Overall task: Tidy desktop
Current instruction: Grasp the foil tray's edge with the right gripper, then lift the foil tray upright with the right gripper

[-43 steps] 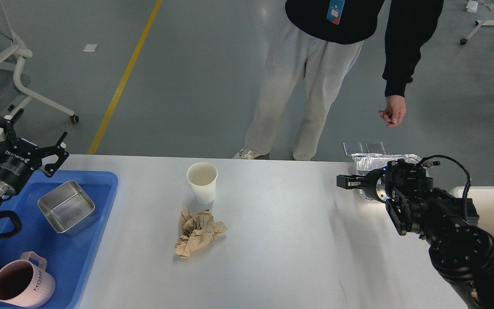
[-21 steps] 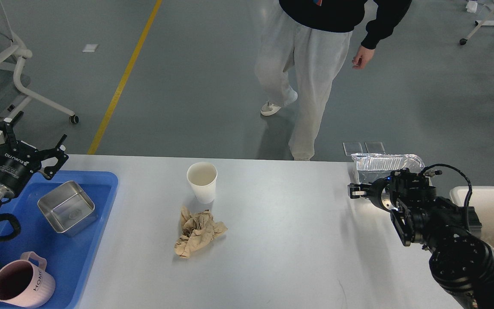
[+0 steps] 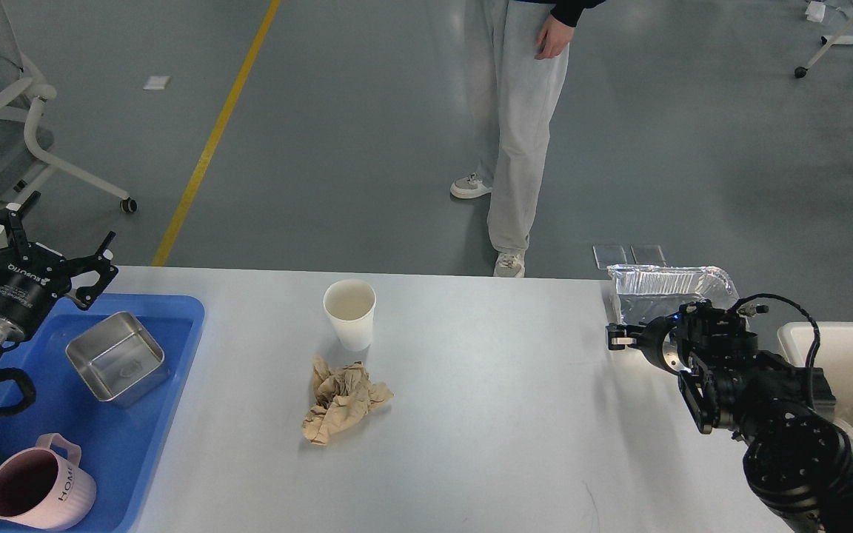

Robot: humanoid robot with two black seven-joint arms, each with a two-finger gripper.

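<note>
Currently, left gripper (image 3: 38, 244) hovers spread wide, empty, over blue tray (image 3: 138, 444) already holding steel tin (image 3: 115, 357) and mug (image 3: 38, 492). Mid-desktop (image 3: 486, 414), paper cup (image 3: 350, 314) and crumpled paper (image 3: 341, 400) await removal. Right gripper (image 3: 614, 337): opening indeterminable, beside foil tray (image 3: 667, 285).

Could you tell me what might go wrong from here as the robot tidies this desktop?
1. The white paper cup stands upright and light right behind the crumpled brown paper; a reach for the paper could tip it.
2. The foil tray sits at the far edge of the desktop, close to the right gripper; a nudge might push it off.
</note>
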